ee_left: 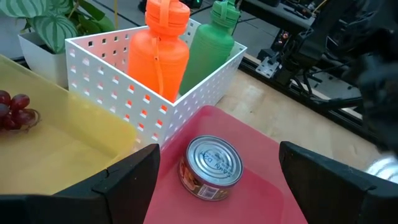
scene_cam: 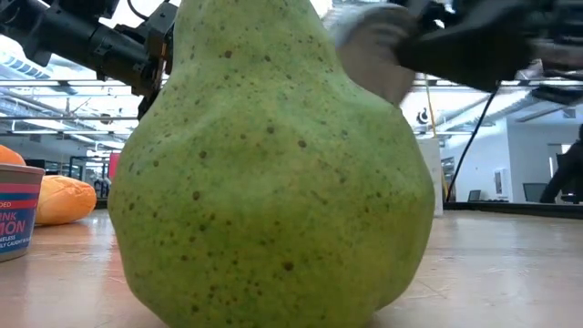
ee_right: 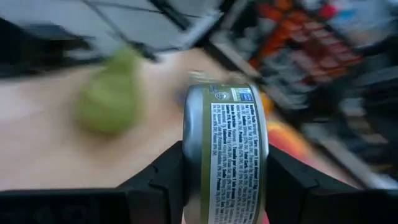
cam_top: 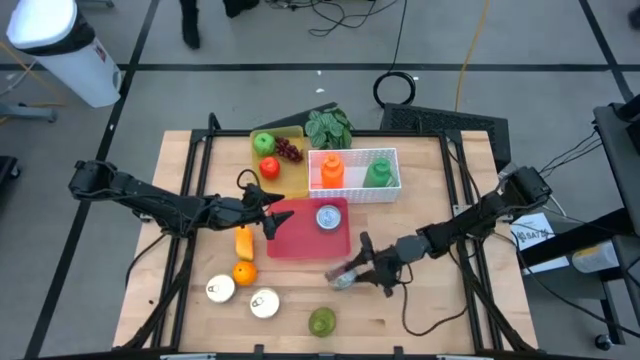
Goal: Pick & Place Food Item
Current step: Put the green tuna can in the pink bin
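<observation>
Right gripper moves well above the bare wood just off the near right corner of the red tray, its two dark fingers pressed against opposite sides of a silver can. The can is held on edge, label facing the wrist camera, rim upward; it is clear of the table. Beyond it, on the wood toward the front edge, stands a green pear, which fills the low view.

Left gripper hovers at the left edge of the red tray, fingers spread wide and holding nothing. Between its fingers the left wrist view shows a second can lying on the tray, lid up.

Behind the tray stands a white perforated basket holding an orange bottle and a green bottle. To its left, a yellow tray carries a green apple, red grapes and a red fruit. A potted plant stands behind the basket.

On the wood left of the pear lie an orange, an elongated orange item, and two cans.
</observation>
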